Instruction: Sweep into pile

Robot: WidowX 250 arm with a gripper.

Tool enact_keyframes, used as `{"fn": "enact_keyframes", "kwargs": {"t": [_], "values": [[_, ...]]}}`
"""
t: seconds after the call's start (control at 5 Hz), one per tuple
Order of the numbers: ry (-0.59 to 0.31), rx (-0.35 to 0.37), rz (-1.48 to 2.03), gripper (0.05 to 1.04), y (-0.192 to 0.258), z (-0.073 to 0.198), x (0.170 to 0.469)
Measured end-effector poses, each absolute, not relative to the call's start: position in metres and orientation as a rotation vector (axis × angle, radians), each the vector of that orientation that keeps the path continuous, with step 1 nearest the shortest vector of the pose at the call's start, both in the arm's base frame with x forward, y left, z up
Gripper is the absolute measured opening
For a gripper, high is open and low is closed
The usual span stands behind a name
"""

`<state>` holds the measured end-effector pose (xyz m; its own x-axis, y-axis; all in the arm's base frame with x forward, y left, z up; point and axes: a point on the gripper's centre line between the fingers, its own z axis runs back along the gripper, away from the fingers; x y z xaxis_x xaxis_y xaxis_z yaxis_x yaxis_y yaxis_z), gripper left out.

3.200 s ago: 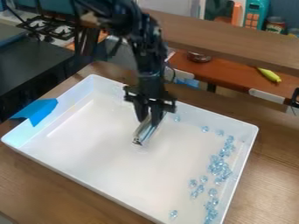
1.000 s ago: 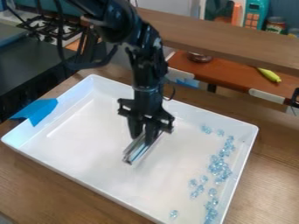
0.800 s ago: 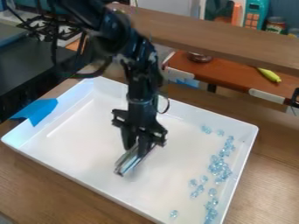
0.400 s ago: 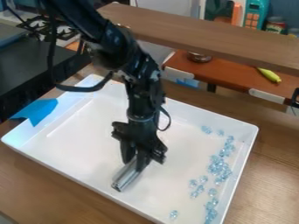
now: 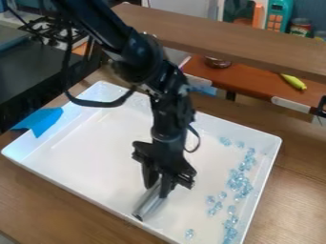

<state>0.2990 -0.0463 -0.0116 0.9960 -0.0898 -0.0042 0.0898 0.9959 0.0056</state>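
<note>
Shifted R & down in view, the claw (image 5: 157, 185) is clamped on the grey tool (image 5: 148, 204). Most blue beads (image 5: 237, 182) lie R of it along the tray (image 5: 265, 162) wall, so next push prob. needs to go R.

The robot arm (image 5: 137, 57) is black, and its thick, rounded parts shine a little. One black cable (image 5: 96, 104) makes a big loop beside it; a smaller cable (image 5: 198, 138) curves lower. The gripper (image 5: 157, 191) is also black, with two fingers below a wide, angular body.
</note>
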Motion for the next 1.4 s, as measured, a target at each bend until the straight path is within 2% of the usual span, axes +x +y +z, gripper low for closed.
{"fn": "enact_keyframes", "kwargs": {"t": [0.4, 0.8, 1.0, 1.2, 1.4], "values": [[0.005, -0.009, -0.068, 0.351, -0.09, -0.009, 0.297], [-0.026, -0.064, -0.031, 0.351, -0.127, 0.002, 0.314], [-0.05, -0.084, 0.025, 0.351, -0.122, 0.005, 0.323], [-0.085, -0.119, 0.08, 0.351, -0.085, 0.027, 0.337], [-0.079, -0.137, 0.093, 0.351, -0.032, 0.049, 0.343]]}}
